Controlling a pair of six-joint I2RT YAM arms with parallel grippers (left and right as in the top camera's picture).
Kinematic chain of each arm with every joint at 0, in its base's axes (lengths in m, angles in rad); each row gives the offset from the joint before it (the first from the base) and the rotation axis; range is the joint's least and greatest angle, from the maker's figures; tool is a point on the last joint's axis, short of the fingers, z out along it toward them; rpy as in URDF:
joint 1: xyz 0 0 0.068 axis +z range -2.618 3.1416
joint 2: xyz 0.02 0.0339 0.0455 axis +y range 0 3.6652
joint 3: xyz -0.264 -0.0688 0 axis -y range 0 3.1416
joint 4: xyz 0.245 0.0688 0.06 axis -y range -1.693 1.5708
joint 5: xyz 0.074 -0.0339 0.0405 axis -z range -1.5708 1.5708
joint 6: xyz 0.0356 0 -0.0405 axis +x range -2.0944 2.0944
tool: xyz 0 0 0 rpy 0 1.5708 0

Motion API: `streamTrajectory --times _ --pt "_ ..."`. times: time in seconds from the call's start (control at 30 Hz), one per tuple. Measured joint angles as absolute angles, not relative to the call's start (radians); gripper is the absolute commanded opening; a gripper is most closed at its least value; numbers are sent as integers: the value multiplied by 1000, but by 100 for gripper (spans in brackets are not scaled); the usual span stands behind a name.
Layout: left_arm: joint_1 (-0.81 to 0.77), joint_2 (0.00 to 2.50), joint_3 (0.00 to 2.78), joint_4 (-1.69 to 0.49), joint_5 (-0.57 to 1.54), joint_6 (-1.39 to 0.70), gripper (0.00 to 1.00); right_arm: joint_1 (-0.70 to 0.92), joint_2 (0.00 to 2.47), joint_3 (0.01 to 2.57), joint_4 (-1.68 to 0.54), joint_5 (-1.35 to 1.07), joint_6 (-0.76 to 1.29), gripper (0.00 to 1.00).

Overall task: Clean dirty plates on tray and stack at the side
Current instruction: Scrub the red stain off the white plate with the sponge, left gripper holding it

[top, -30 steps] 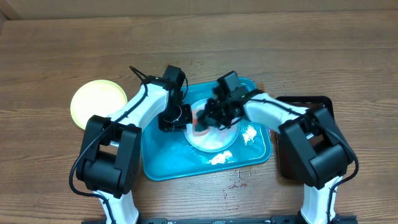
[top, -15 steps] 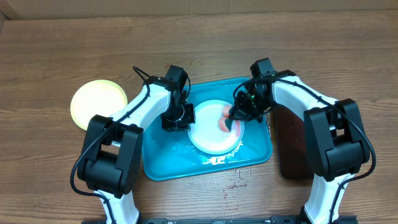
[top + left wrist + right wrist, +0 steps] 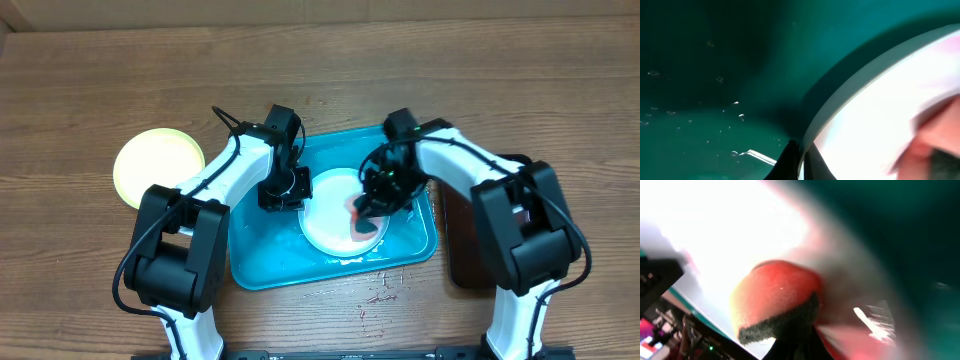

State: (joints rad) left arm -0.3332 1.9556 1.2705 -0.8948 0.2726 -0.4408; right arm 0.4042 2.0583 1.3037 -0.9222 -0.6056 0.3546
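Under everything, a brown wooden table [image 3: 100,80]. At its middle, the teal tray [image 3: 260,262], long side across the overhead view, floor wet-looking and flecked with small pale droplets in the left wrist view. Just right of it, partly hidden under the right arm, a smaller dark tray [image 3: 458,262].

Inside the teal tray, right of centre, a pale mint plate [image 3: 325,222] lying flat, with a faint pink tint around the sponge. Out on the bare wood, well left of the teal tray, a yellow plate [image 3: 158,166], alone and looking clean.

At the mint plate's left edge, the left gripper [image 3: 285,188], pointing down. In its wrist view, fingertips [image 3: 790,162] drawn narrow, with the plate's rim running into the slit between them, so pinching that rim.

Over the right half of the mint plate, the right gripper [image 3: 375,200], clamped around a red sponge [image 3: 360,214] with a dark scouring layer. Sponge pressed against the plate surface, its red face filling the middle of the right wrist view. Fingers themselves blurred there.
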Motion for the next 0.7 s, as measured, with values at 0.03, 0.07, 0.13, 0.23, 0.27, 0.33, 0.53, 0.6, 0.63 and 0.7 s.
streamTrajectory --times 0.03,0.07,0.13,0.23,0.27,0.33,0.53,0.6,0.63,0.7 --pt "-333 1956 1271 -896 270 -441 4 421 2059 1302 -905 -613 365 4" --pt "-332 1956 1271 -896 269 -441 4 441 2059 1301 -884 -619 379 4" --pt "-332 1956 1271 -897 269 -441 4 484 2061 1300 -844 -628 412 4" --pt "-331 1956 1271 -899 265 -441 4 524 2062 1301 -780 -623 463 4" --pt "-331 1956 1271 -899 265 -441 4 529 2062 1301 -767 -622 478 4" --pt "-331 1956 1271 -899 265 -441 5 543 2064 1297 -743 -631 516 4" --pt "-331 1956 1271 -899 262 -441 4 557 2064 1286 -693 -620 607 4" --pt "-331 1956 1271 -897 258 -441 4 557 2064 1286 -686 -600 627 4" --pt "-331 1956 1271 -896 257 -441 5 556 2064 1286 -683 -590 637 4" --pt "-331 1956 1271 -894 256 -441 4 552 2062 1286 -684 -575 650 4"
